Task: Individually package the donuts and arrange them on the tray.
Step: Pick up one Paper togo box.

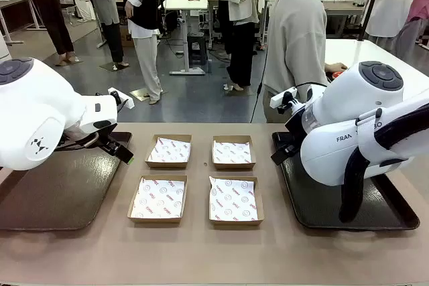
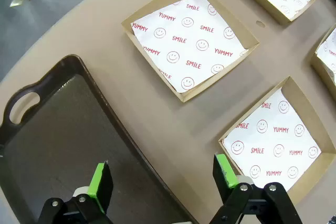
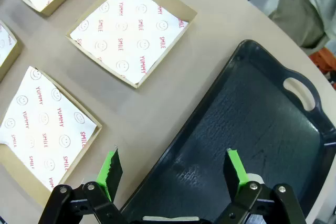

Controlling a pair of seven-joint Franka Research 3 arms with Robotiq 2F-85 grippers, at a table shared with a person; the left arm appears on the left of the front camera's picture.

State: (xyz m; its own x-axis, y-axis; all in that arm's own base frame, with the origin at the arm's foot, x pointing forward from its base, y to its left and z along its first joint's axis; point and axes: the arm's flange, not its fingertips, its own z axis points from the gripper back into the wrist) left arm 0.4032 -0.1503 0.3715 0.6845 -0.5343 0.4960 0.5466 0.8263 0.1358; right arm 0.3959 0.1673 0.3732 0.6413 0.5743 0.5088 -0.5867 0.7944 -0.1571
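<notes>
Four shallow square kraft-card boxes (image 1: 159, 199) sit in a two-by-two grid at the centre of the table (image 1: 201, 252). Each is lined with white paper printed with red "YUMMY", "SMILE" and smiley faces. A dark plastic tray with cut-out handles flanks the grid on each side: the left tray (image 1: 60, 192) and the right tray (image 1: 315, 205). The left pincer (image 2: 161, 177) is spread wide and grips nothing; one green pad is over the left tray's rim, the other beside the near-left box. The right pincer (image 3: 173, 166) is likewise spread wide and grips nothing, straddling the right tray's inner rim. A red-orange item (image 1: 337, 69), too small to identify, lies by the person's hand (image 1: 330, 68) at the far side.
</notes>
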